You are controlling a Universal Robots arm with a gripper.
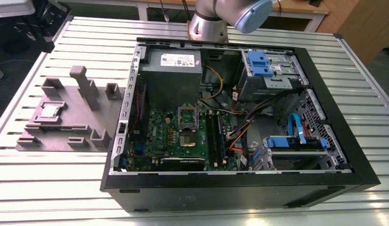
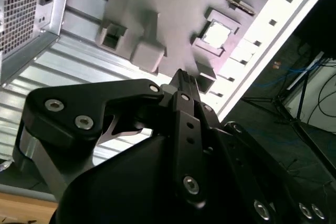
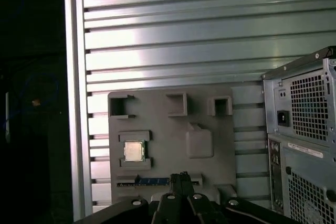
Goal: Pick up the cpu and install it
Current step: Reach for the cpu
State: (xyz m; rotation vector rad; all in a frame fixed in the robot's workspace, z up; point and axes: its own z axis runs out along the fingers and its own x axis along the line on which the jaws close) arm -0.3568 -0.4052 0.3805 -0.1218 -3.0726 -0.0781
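The cpu (image 1: pixel 50 111) is a small silvery square chip lying in a recess of the purple-grey tray (image 1: pixel 67 128), on the table at the exterior view's left of the computer case (image 1: pixel 244 188). Both wrist views look down on the chip (image 3: pixel 134 151) (image 2: pixel 216 33) in the tray (image 3: pixel 157 109) (image 2: pixel 157 3) from well above. My gripper (image 3: pixel 181 176) (image 2: pixel 183 78) hangs high over the tray's edge, apart from the chip, its black fingers closed together with nothing between them. The motherboard's socket (image 1: pixel 186 118) lies open inside the case.
The open case holds a grey power supply (image 1: pixel 172 70), blue drive bays (image 1: pixel 260 63) and loose cables (image 1: pixel 244 117). Tall blocks (image 1: pixel 84 84) stand up from the tray. The arm's base (image 1: pixel 210 21) rises behind the case. The slatted table's edge (image 3: pixel 73 103) runs beside the tray.
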